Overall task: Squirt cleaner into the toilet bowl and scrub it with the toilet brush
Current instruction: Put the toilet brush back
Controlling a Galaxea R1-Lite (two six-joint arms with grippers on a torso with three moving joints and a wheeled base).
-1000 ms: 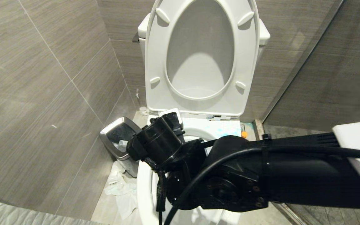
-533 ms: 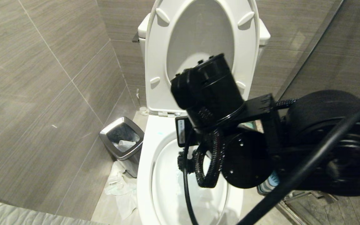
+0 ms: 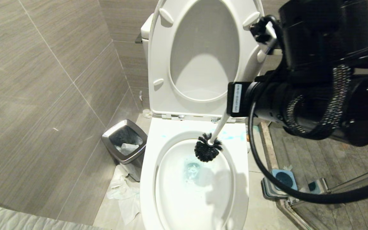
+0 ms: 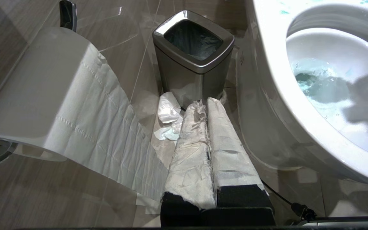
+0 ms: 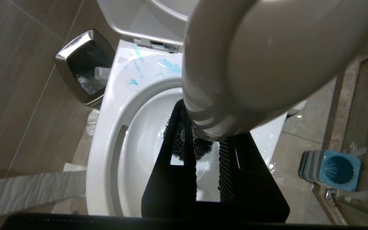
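White toilet brush (image 3: 218, 126) clamped in right end effector (image 5: 203, 150) — bristles over toilet bowl (image 3: 149, 179)

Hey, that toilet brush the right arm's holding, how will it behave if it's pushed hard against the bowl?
The toilet brush probably flexes: its handle is long and slim. Bushy bristles likely squash and spring back. Wet, it may drip over the toilet bowl.

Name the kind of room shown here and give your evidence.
A bathroom, likely a small toilet cubicle: a toilet bowl with its seat raised, tiled walls, and a paper roll beside a steel bin.
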